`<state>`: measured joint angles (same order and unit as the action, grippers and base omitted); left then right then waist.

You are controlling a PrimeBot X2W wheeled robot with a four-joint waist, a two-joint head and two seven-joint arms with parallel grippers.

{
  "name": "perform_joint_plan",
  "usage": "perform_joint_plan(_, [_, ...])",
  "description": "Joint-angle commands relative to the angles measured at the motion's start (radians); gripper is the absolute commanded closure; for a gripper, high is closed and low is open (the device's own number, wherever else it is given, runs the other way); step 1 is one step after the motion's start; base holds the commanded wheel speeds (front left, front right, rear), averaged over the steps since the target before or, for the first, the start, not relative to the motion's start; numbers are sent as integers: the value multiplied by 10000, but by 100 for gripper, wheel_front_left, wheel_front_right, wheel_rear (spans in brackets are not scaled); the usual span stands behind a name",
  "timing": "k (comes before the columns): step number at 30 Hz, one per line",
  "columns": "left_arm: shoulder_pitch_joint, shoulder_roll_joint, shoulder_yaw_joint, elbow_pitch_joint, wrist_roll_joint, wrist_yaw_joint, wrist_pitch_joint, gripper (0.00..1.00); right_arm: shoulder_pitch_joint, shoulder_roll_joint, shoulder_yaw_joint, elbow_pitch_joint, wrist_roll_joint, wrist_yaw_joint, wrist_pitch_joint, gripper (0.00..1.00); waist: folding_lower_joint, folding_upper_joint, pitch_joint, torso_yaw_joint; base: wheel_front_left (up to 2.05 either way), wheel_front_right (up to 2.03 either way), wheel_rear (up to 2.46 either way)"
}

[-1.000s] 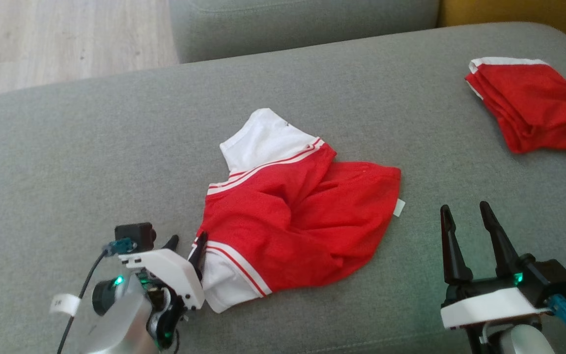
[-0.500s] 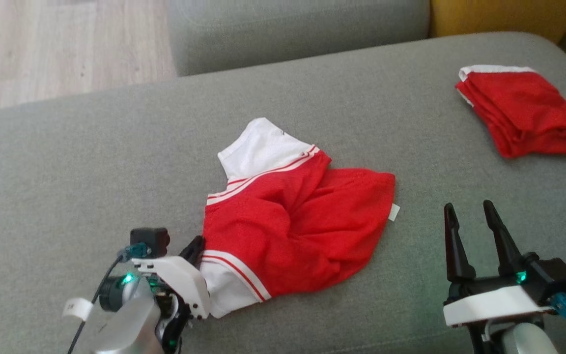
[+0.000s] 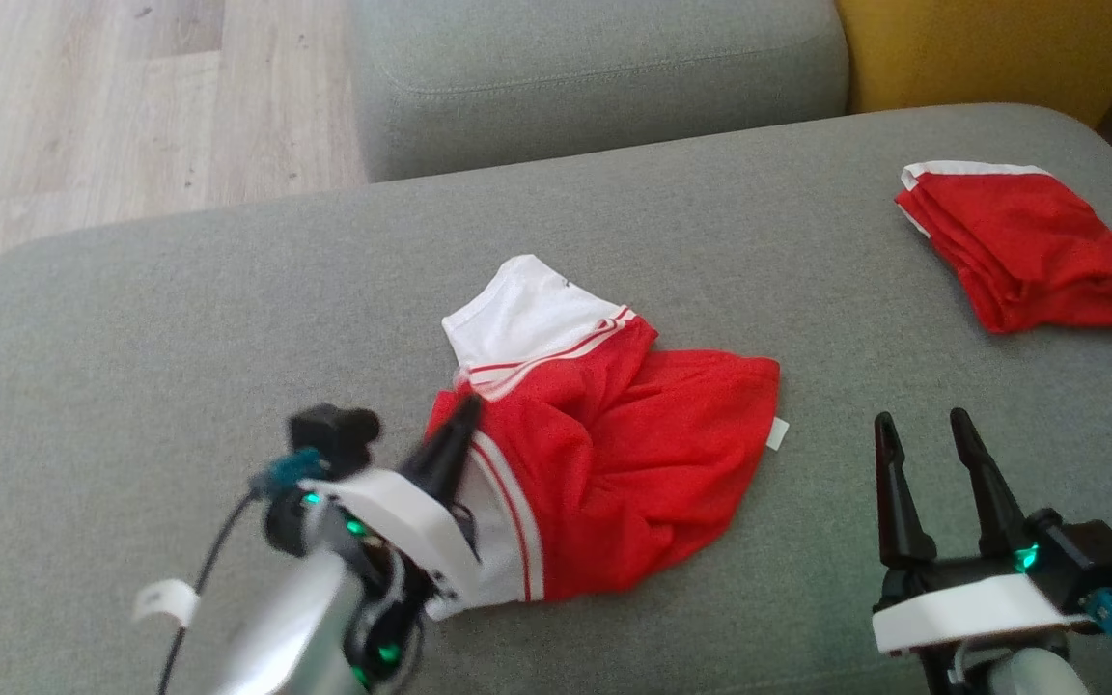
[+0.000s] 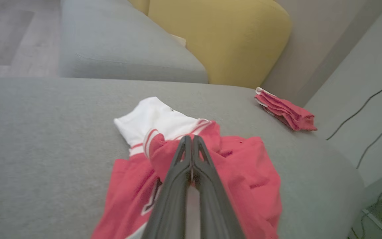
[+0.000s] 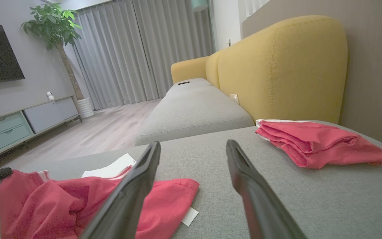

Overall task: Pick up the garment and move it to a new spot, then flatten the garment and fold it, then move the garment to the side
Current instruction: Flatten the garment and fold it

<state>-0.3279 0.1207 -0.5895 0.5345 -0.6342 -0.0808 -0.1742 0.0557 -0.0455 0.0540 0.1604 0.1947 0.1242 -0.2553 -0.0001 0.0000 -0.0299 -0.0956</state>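
- Left gripper (image 3: 459,417) pinched shut on the red-and-white garment's (image 3: 633,454) edge, frame centre, on grey cushion (image 3: 180,319); pick-up judged begun
- Right gripper (image 3: 921,425) wide, empty; relocating, flattening, folding, setting aside outstanding

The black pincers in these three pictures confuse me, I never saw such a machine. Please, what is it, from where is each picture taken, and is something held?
It is a robot with two arms, each ending in a two-fingered pincer. The picture from above comes from a camera on its head, looking down at a grey sofa seat. The other two come from cameras on the wrists, looking along each pincer's fingers. On the seat lies a crumpled red and white garment, and far to the right a folded red garment. The left pincer is shut on a fold of the crumpled garment. The right pincer is open and holds nothing.
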Motion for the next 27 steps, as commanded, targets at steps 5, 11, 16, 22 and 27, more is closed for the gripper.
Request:
perform_joint_plan(5, [468, 94, -234, -1426, -104, 41, 815, 100, -292, -47, 243, -344, 36, 65, -65, 0, 1, 0, 101, 20, 0, 0, 0])
perform_joint_plan(11, [1408, 113, -429, -1834, -330, 615, 1507, 0, -361, -47, 185, -340, -22, 65, -65, 0, 1, 0, 100, 7, 0, 0, 0])
perform_joint_plan(16, [1830, 141, -347, -2126, -553, 951, 1733, 0, -355, -47, 120, -337, -68, 65, -65, 0, 1, 0, 109, 63, 0, 0, 0])
perform_joint_plan(22, [2004, 136, -493, -2162, -619, 1246, 2215, 0, -393, -47, 142, -279, -88, 65, -65, 0, 1, 0, 119, 61, 0, 0, 0])
perform_joint_plan(27, [1756, 68, -731, -2592, -522, 902, 2095, 100, -495, -47, 182, -260, -43, 65, -65, 0, 1, 0, 143, -49, 0, 0, 0])
